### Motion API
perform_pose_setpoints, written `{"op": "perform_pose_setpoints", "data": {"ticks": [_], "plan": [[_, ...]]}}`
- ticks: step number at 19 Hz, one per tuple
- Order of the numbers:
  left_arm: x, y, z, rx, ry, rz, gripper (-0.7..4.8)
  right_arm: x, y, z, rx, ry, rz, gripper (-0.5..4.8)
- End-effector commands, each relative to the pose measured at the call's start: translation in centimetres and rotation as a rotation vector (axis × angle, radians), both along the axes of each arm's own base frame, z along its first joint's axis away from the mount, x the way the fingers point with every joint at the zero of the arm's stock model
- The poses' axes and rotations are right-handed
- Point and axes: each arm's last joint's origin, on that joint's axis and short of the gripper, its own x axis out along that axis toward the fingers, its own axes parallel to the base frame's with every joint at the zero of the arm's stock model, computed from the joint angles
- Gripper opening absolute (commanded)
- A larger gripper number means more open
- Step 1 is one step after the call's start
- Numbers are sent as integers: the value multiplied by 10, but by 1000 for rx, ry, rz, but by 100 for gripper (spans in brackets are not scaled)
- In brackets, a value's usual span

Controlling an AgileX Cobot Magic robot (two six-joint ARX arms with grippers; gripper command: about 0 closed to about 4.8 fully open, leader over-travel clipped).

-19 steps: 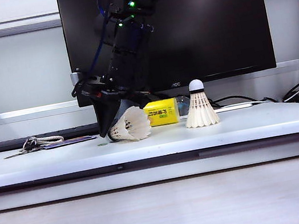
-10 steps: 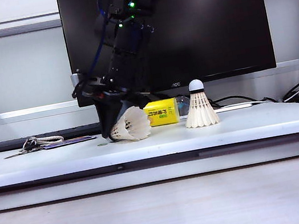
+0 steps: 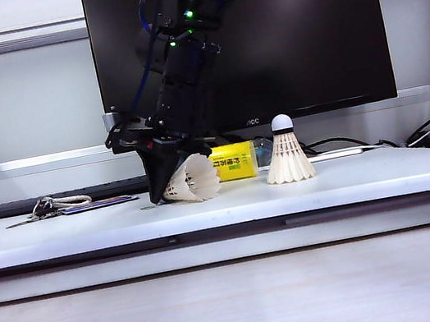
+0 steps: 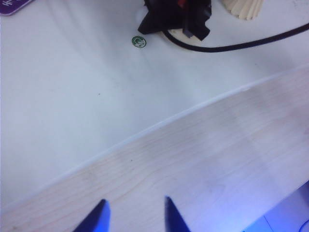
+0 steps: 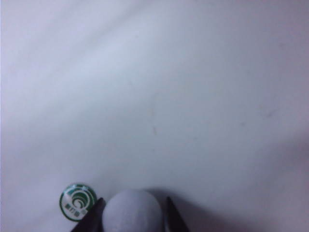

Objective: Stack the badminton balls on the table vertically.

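A: Where does the lying shuttlecock [image 3: 194,178] sit, and how does it lie from the right gripper [image 5: 133,213]?

B: It rests on its side on the white table [image 3: 352,180], left of the middle and nearer the front edge than the back one. Its long axis runs about along the table's length. The cork tip [image 5: 133,210] points to the left end of the table, and the open skirt faces the right end, toward the yellow box [image 3: 233,161] behind it.

A: And the gripper?

B: It comes down steeply onto the cork end. In the right wrist view the round tip sits between the two fingers [image 5: 91,216], which stand close on both sides of it. I cannot tell if they already press it or if a thin gap is left. A small green sticker [image 5: 75,200] lies on the table just beside.

A: The second shuttlecock?

B: The upright shuttlecock [image 3: 288,157] stands on its skirt, cork up, well apart to the right, also nearer the front edge.

A: Which arm is nearer?

B: The right one, clearly. The left gripper [image 4: 133,216] hangs with spread jaws, empty, over the lower wood-grain surface [image 4: 217,159] in front of the table's front edge.

A: So the coming move?

B: I think: pinch the tip, turn the cone upright, and bring it over the standing one.
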Motion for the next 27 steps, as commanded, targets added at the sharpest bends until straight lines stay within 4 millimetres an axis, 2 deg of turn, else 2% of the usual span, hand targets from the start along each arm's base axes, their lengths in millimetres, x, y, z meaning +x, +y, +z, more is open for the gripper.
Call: {"op": "perform_pose_setpoints", "data": {"ticks": [1,3,8,9,13,20,27], "plan": [[0,0,2,1,-17,-8,157,0,2,5,13,-23,-1,135],[0,0,2,1,-17,-8,157,3,3,19,60,-54,-35,136],[0,0,2,1,-17,-8,157,8,-1,78,237,-147,-98,138],[0,0,2,0,-20,-8,157,10,-7,93,306,-139,-121,138],[0,0,2,0,-21,-8,157,14,-30,128,442,-134,-159,138],[0,0,2,0,-21,-8,157,10,-58,167,541,-187,-193,139],[0,0,2,0,-21,-7,157,4,-71,194,628,-241,-207,149]]}}
